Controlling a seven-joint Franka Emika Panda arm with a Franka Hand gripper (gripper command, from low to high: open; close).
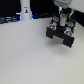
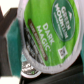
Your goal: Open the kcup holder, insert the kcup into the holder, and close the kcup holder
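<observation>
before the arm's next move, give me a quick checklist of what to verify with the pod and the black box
1. Pod in view: ok. The wrist view is filled by the green foil-topped kcup, label reading Dark Magic.
2. Pod actually gripped: ok. Finger contact shows at both sides of the pod in the wrist view.
3. Gripper position: ok. The gripper hangs right over the black box-shaped kcup holder at the exterior view's right.
4. Holder open: cannot tell. The picture is too blurred to show a drawer out or in.
5. Pod lined up with a slot: cannot tell. No slot shows in the wrist view.
6. White upright cylinder apart from the arm: ok. It stands well toward the exterior view's left.
</observation>
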